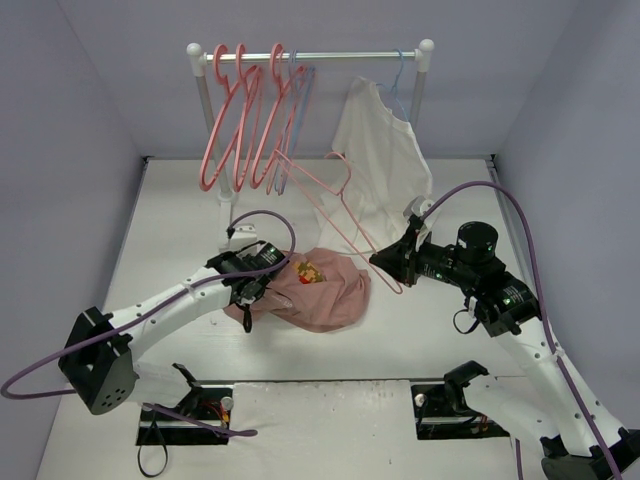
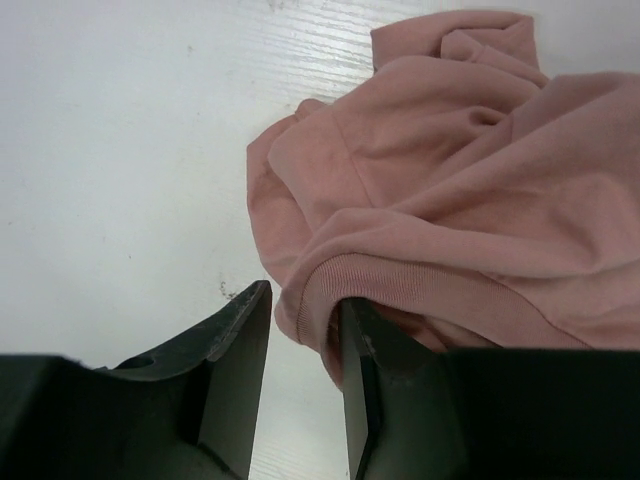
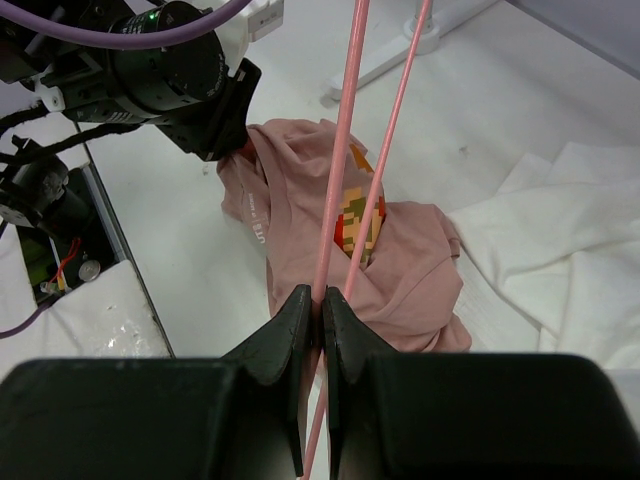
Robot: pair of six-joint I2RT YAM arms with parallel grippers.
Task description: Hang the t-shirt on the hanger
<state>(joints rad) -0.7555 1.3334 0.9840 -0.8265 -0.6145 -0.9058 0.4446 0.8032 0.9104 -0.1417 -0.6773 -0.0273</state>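
The salmon-pink t-shirt [image 1: 322, 292] lies crumpled on the white table, its yellow-and-red print facing up. My left gripper [image 1: 248, 290] sits at the shirt's left edge. In the left wrist view its jaws [image 2: 305, 297] stand open, and the ribbed hem of the t-shirt [image 2: 450, 200] rests against the right finger's tip. My right gripper [image 1: 385, 262] is shut on a rod of the coral-pink hanger [image 1: 330, 213], which slants up and back over the shirt. In the right wrist view the hanger [image 3: 340, 150] runs out from the closed gripper [image 3: 322, 295] above the t-shirt [image 3: 290, 200].
A white rack [image 1: 330, 56] at the back carries several pink hangers [image 1: 240, 120] and a white shirt [image 1: 385, 150] on a pale blue hanger. The white shirt's hem [image 3: 560, 230] spreads on the table right of the pink shirt. The right arm is close beyond it.
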